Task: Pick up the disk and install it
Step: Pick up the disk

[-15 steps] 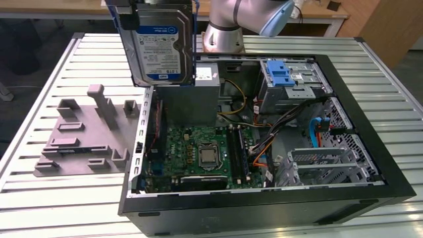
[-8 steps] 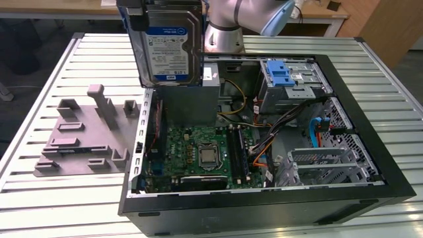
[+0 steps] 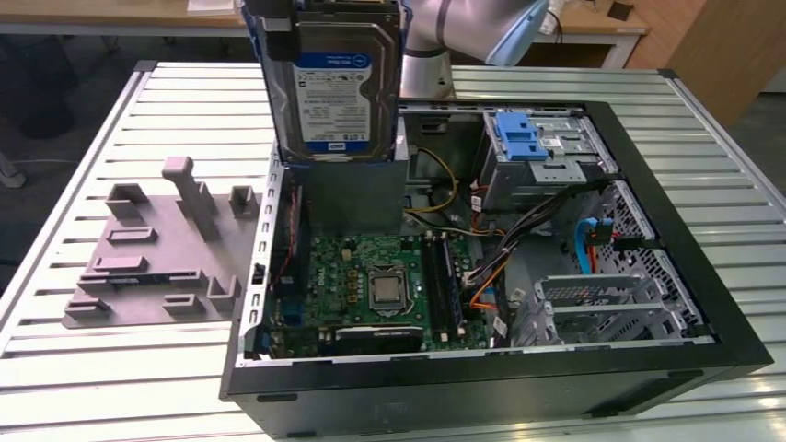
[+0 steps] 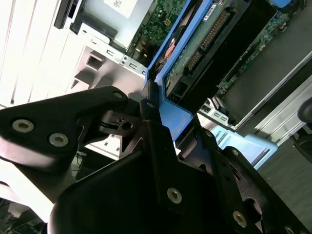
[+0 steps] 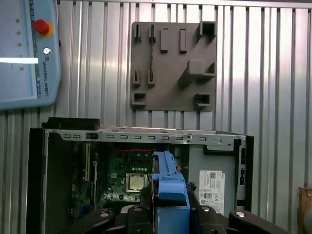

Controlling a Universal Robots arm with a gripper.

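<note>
The disk point(image 3: 334, 92), a silver hard drive with a blue-and-white label and a blue bracket, hangs upright above the back left part of the open computer case point(image 3: 687, 276). My gripper point(image 3: 326, 11) is shut on its top edge. In the second wrist view the black fingers point(image 4: 112, 100) clamp the blue bracket, and the disk's green circuit side point(image 4: 195, 44) faces the camera. In the first wrist view the blue bracket of the disk point(image 5: 168, 180) sits between the gripper's point(image 5: 168, 214) black fingers, over the case interior.
Inside the case lie the motherboard point(image 3: 381, 276), cables, a grey metal box point(image 3: 356, 193) under the disk, and a drive cage with a blue latch point(image 3: 525, 138). A grey fixture plate point(image 3: 147, 258) rests at the exterior view's left. A teach pendant point(image 5: 24, 48) lies on the slatted table.
</note>
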